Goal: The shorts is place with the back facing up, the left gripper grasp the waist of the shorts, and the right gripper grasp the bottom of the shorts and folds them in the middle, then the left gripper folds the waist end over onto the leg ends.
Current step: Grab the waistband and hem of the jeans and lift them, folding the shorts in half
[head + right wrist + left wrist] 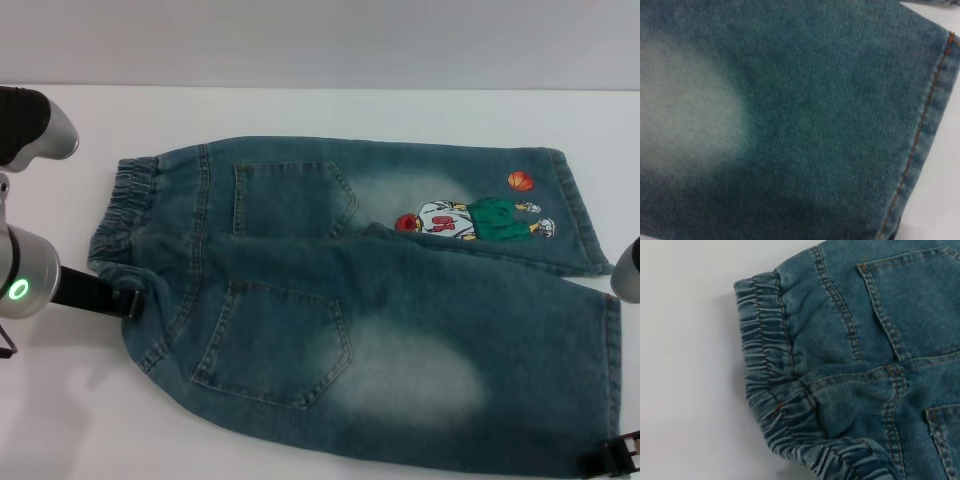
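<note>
The left gripper (128, 300) is seen at about 9 o'clock in the head view, its black end pointing steeply down at the desk (300, 110) and meeting the waist edge of the shorts (360, 300). Its fingers are pinching the cloth. The right gripper (615, 458) is seen at about 4 o'clock, at the hem corner of the near leg, with only a black tip shown; the state of its fingers cannot be told.

The shorts are laid flat across the middle of the white desk, back side up, with the elastic waistband (125, 205) toward 9 o'clock and the leg hems toward 3 o'clock. Two back pockets are shown, stitched in orange-brown thread. The denim is blue with pale faded patches on each leg. A cartoon patch (470, 220) and a small orange ball (520, 181) are sewn on the far leg near its hem. In the left wrist view the gathered waistband (770, 365) is ruffled and slightly rumpled.
</note>
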Tool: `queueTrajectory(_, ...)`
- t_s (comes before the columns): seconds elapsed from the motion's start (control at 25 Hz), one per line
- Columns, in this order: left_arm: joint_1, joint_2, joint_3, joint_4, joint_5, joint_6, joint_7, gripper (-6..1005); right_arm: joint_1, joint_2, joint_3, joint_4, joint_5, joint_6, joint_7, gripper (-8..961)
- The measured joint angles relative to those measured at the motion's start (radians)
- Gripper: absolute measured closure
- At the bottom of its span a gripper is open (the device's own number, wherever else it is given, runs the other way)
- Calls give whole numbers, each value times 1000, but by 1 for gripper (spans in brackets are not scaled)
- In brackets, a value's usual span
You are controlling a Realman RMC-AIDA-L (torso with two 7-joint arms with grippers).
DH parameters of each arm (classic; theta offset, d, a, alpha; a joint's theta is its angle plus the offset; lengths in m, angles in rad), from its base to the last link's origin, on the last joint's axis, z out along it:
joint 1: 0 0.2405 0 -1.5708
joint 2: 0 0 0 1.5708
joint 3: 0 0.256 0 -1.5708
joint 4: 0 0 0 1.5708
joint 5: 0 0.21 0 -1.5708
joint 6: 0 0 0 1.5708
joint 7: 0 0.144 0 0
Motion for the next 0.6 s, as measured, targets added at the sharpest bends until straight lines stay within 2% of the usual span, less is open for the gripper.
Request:
queueTrajectory(0.48, 1, 0, 0, 0, 0, -2, 0, 788, 22, -2, 1, -13, 5, 6, 0, 271)
queueTrajectory(0.6, 1, 1, -1, 1, 0, -2, 0, 788, 30, -7, 3, -29, 21, 7, 0, 338)
